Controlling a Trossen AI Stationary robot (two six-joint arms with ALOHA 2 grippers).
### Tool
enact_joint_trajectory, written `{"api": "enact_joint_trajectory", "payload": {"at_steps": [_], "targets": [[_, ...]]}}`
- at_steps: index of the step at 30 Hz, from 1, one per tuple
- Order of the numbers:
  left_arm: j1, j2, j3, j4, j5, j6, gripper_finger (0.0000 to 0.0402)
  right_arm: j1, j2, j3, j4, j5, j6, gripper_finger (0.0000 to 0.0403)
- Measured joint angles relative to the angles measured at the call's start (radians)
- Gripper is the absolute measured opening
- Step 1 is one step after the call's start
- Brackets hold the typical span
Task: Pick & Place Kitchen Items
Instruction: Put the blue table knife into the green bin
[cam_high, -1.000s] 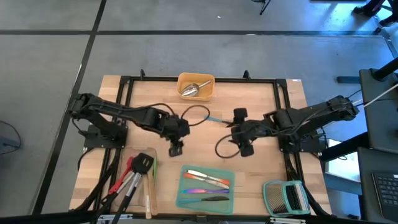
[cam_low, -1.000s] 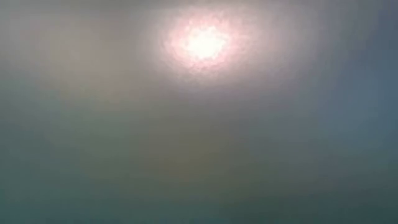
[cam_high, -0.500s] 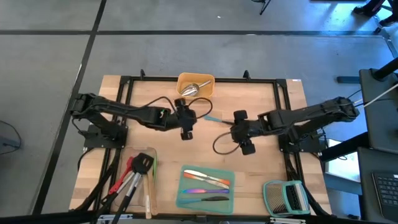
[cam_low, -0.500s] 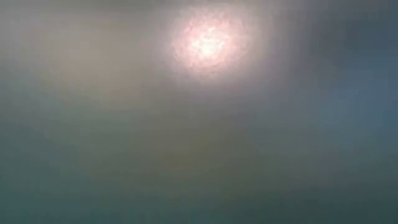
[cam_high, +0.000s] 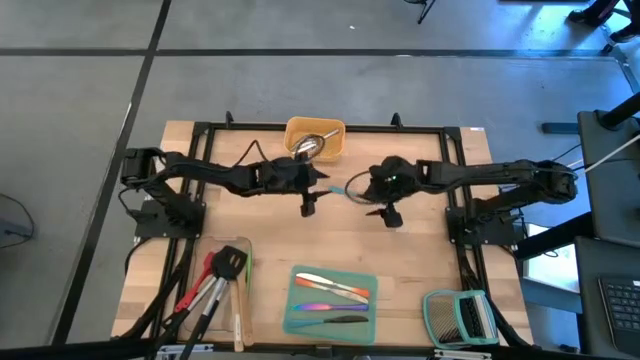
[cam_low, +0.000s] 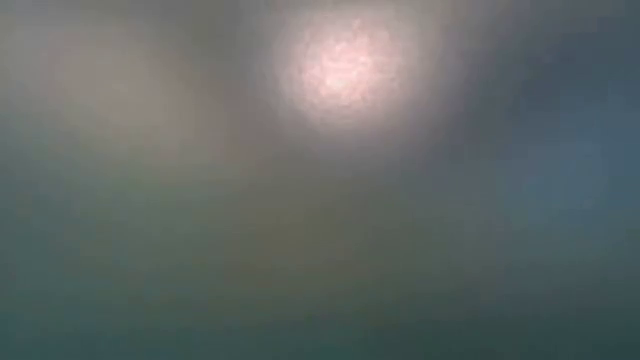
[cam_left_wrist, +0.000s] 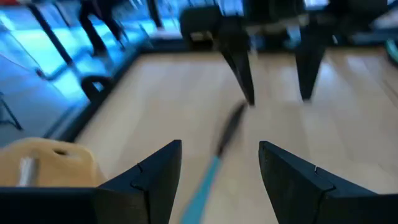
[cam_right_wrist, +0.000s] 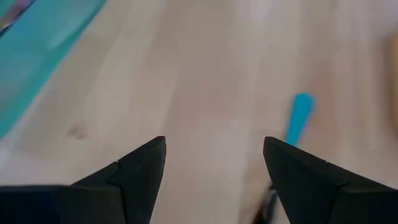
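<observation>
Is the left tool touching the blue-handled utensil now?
Apart. In the left wrist view, the blue-handled utensil lies between the open left tool fingers, with bare table either side.

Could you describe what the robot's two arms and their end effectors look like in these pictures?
Both arms are dark, slim and jointed, each trailing a looping black cable. The left end effector shows two black, wedge-shaped fingers tapering to pointed tips; the right end effector has the same black pointed pair. From above, the right arm carries a small green light near its wrist. No other markings are legible.

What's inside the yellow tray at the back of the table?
A shiny steel scoop lies in the yellow tray. The left gripper covers the tray's near edge, so anything under it stays hidden.
</observation>
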Motion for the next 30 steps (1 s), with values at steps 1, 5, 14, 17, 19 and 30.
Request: {"api": "enact_joint_trajectory", "payload": {"at_steps": [1, 5, 14, 17, 19, 30], "targets": [[0.008, 0.016, -0.010, 0.064, -0.004, -0.004, 0.0210, -0.016, -0.005, -0.022, 0.043, -0.011, -0.005, 0.0272], [0.048, 0.122, -0.023, 0.261, 0.008, -0.060, 0.0210, -0.075, -0.003, -0.113, 0.246, -0.112, 0.002, 0.0272], [0.113, 0.353, 0.000, 0.450, 0.168, 0.018, 0.0210, -0.147, -0.003, -0.311, 0.716, 0.068, 0.251, 0.0272], [0.123, 0.374, 0.007, 0.448, 0.022, 0.124, 0.0210, -0.143, -0.003, -0.325, 0.739, 0.318, 0.349, 0.0272], [0.122, 0.378, 0.008, 0.446, -0.071, 0.129, 0.0210, -0.141, -0.003, -0.325, 0.743, 0.413, 0.357, 0.0272], [0.118, 0.376, 0.009, 0.544, 0.109, 0.194, 0.0210, -0.139, 0.063, -0.325, 0.720, 0.290, 0.260, 0.0272]]}}
